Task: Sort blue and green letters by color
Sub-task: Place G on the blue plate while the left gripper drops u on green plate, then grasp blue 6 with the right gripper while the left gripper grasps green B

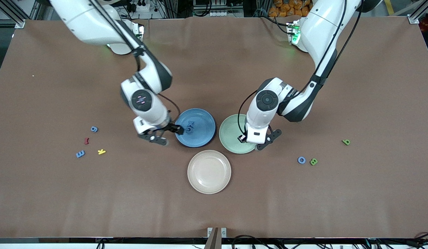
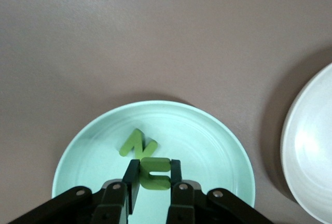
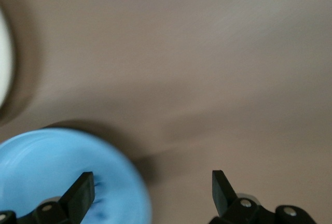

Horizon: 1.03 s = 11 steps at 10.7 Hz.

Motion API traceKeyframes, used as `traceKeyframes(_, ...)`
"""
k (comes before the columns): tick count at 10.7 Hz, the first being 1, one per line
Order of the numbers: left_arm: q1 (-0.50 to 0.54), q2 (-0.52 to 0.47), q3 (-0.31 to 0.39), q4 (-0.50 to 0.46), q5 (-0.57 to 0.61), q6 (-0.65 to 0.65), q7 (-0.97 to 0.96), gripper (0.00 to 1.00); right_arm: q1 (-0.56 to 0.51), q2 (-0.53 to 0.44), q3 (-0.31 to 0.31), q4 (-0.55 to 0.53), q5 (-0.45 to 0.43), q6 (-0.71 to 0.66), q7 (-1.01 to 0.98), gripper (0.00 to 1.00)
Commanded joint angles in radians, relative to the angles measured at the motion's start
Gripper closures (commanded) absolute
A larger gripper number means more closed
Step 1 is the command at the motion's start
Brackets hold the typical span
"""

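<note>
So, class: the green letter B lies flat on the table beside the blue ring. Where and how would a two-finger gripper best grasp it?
Come straight down from above on the green letter B, since it lies flat. Close the fingers across its two longer outer edges, turned so neither finger lands on the blue ring close beside it. That's a judgement; its thickness is hard to tell.

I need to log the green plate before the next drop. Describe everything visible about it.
The green plate is a round, pale mint dish with a raised rim and faint concentric rings, glossy like glazed ceramic or plastic. It sits flat on the brown table, beside the blue plate and farther from the front camera than the beige plate. An olive green N lies in it. The left gripper is over it, shut on a second green letter; whether that letter touches the plate cannot be told.
</note>
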Motion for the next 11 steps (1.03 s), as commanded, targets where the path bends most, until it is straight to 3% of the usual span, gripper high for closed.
traceKeyframes(1,-0.020,0.010,0.020,0.035,-0.007,-0.022,-0.007,0.01,-0.255,-0.091,0.079,-0.055,-0.001,-0.139,-0.310,0.00)
traceKeyframes(5,0.044,-0.036,0.019,0.006,0.016,-0.034,0.034,0.00,-0.449,-0.123,0.079,-0.157,-0.068,-0.113,-0.556,0.00)
traceKeyframes(7,0.139,-0.059,-0.007,0.006,0.020,-0.112,0.171,0.00,-0.543,-0.149,0.079,-0.205,-0.077,-0.099,-0.654,0.01)
traceKeyframes(9,0.272,-0.074,-0.044,0.006,0.020,-0.146,0.296,0.00,-0.616,-0.172,0.079,-0.239,-0.077,-0.081,-0.740,0.10)
traceKeyframes(11,0.368,-0.070,-0.046,0.007,0.022,-0.151,0.344,0.00,-0.688,-0.184,0.079,-0.320,-0.083,0.049,-0.820,0.15)
